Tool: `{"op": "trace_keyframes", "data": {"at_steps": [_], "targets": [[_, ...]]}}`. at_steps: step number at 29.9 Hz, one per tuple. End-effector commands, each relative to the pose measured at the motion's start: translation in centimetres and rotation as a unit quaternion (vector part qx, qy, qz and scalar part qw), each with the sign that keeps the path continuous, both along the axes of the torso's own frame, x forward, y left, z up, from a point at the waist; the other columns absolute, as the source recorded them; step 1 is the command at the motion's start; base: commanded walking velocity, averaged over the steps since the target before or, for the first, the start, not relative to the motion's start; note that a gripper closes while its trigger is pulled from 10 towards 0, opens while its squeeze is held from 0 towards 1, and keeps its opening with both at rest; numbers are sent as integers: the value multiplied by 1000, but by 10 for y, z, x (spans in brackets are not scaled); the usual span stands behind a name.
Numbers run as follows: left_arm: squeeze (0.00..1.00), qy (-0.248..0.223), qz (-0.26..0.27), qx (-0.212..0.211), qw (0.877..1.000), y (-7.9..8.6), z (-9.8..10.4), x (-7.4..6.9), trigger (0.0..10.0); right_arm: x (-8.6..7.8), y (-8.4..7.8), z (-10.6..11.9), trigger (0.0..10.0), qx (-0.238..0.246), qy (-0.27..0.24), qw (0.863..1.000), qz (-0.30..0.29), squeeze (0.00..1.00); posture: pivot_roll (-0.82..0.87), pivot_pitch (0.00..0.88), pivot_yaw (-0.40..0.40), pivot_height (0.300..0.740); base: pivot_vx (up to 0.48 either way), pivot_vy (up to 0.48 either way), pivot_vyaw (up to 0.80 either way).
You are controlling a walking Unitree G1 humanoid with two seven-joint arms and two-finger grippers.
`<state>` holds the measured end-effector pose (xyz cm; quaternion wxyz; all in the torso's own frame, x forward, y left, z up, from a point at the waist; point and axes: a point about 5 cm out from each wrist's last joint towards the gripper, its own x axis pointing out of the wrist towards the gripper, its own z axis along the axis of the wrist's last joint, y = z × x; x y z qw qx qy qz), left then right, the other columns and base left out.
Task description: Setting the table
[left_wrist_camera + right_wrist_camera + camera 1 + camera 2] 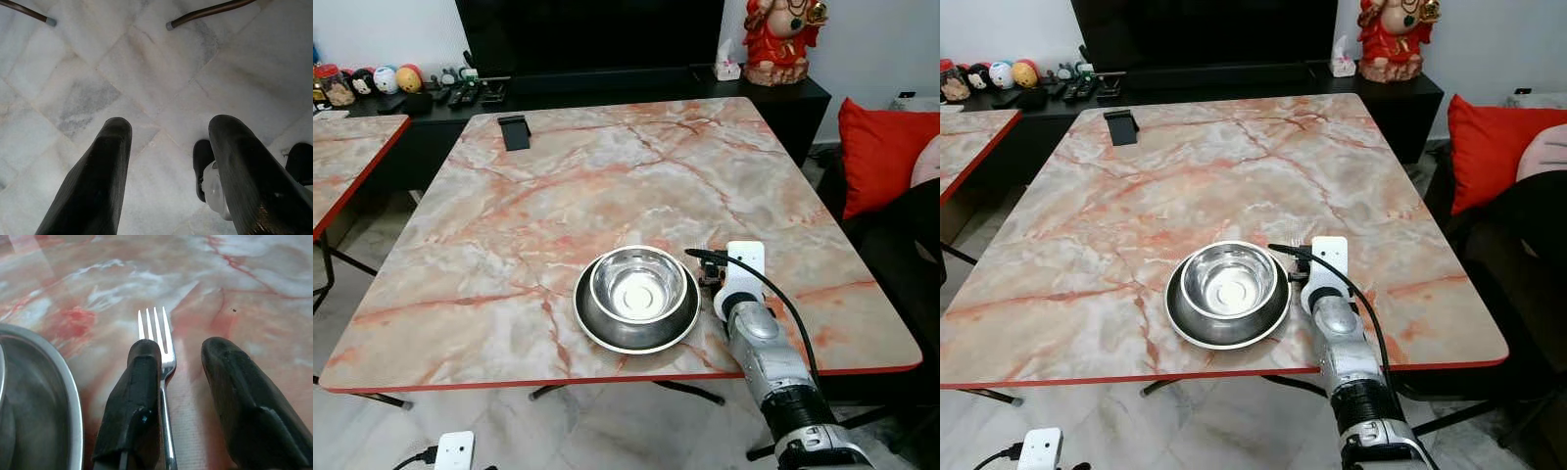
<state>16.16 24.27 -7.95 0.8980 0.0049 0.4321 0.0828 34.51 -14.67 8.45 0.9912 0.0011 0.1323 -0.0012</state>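
Observation:
A steel bowl [638, 284] sits inside a round steel plate [585, 318] near the front edge of the marble table [607, 186]. Just right of the plate, my right gripper [181, 350] rests low over the tabletop, open. A steel fork [156, 328] lies flat on the table between its fingers, close against one finger [139, 382], tines pointing away from me. The plate's rim [68, 396] shows beside it in the right wrist view. My left gripper [168, 129] hangs open over the floor with nothing in it.
A black phone stand [514, 132] is at the table's far left. A second marble table [352, 147] stands to the left, and a red cushion [881, 152] on dark seating to the right. A black cabinet [607, 83] with remotes and a red statue [783, 39] runs behind.

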Motion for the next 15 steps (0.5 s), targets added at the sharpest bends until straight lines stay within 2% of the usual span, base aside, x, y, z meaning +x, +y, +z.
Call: {"op": "trace_keyframes", "data": {"at_steps": [1,4,6,7,8,13,15], "targets": [[0,2,-10,7,1000,1,1,1,10000,4,2,10,10000,12,-29,1000,-1,0,-62,0,57,720,0,0,0],[0,1,-11,7,1000,1,1,1,10000,5,0,15,10000,20,-49,999,-8,0,-63,0,56,720,0,0,0],[0,-2,-10,6,1000,1,1,2,10000,5,-2,25,10000,41,-90,995,-11,0,-64,0,56,720,0,0,0],[0,-2,-10,6,1000,1,1,2,10000,5,-2,25,10000,41,-90,995,-11,0,-64,0,56,720,0,0,0],[0,-4,-10,5,1000,0,1,2,10000,4,-6,35,10000,34,-134,990,-14,0,-68,0,55,720,0,0,0],[0,-10,-10,4,1000,1,1,1,10000,-1,-11,44,10000,26,-180,983,-21,0,-77,0,57,720,0,0,0],[0,-11,-10,6,1000,2,1,0,10000,-6,-17,54,10000,23,-215,976,-26,0,-79,0,57,720,0,0,0]]}}
